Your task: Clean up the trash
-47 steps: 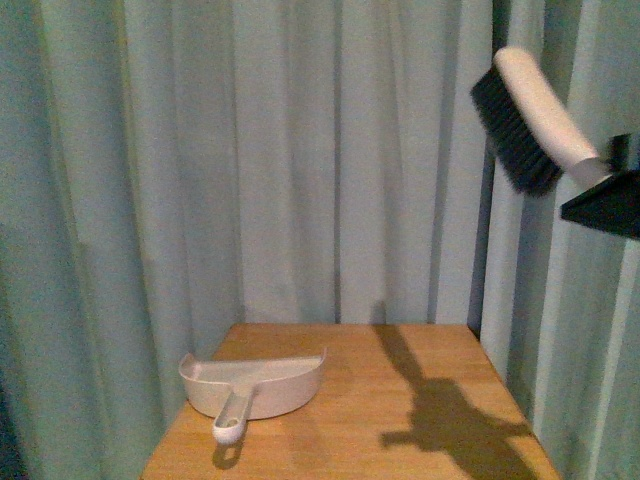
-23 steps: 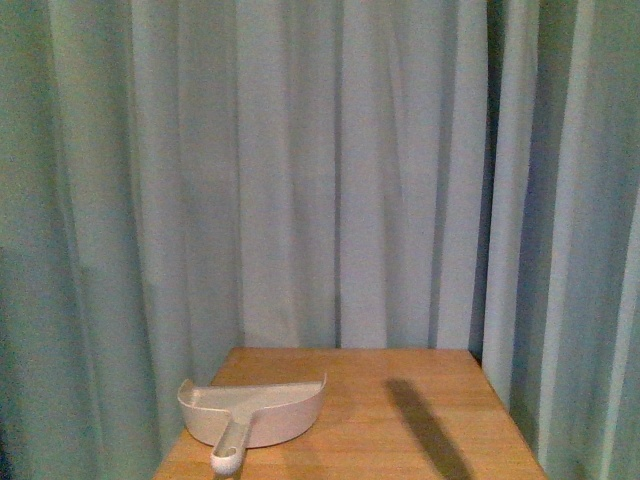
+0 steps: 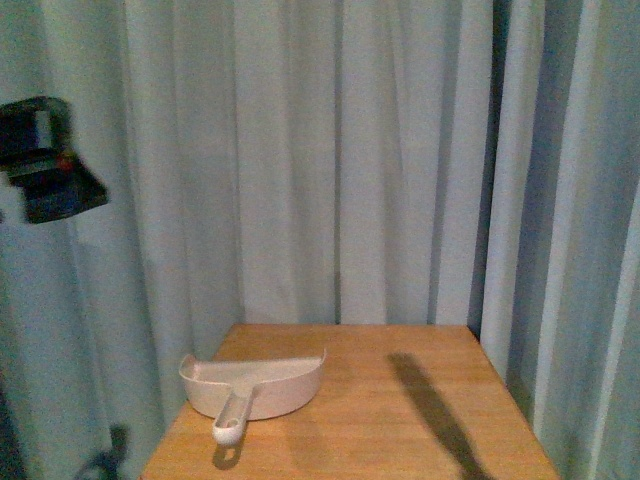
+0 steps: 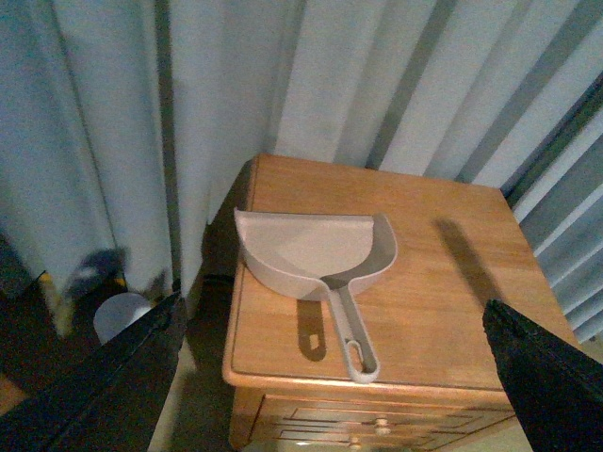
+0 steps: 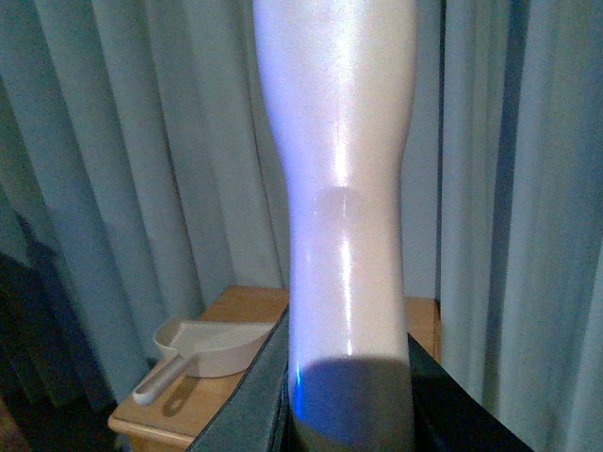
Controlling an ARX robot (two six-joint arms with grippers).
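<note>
No trash shows in any view. A white dustpan (image 3: pixel 252 388) lies on the left part of a wooden table (image 3: pixel 400 420), its handle pointing toward the front edge. My left gripper (image 3: pixel 50 165) hangs high at the left, against the curtain. In the left wrist view it (image 4: pixel 332 306) is open, well above the dustpan (image 4: pixel 316 250), with nothing between its fingers. My right gripper (image 5: pixel 349 405) is shut on the white handle of the brush (image 5: pixel 339 188), which fills that view, with the dustpan (image 5: pixel 207 344) beyond it. Neither the brush nor the right gripper shows in the front view.
Pale blue-green curtains (image 3: pixel 330 160) hang close behind and beside the table. The table has drawers under its front edge (image 4: pixel 377 424). A white round object (image 4: pixel 121 315) sits on the dark floor to the table's left.
The brush and right gripper, at the upper right a second ago, have left the front view. The left gripper has come into view at the upper left. The dustpan has not moved.
</note>
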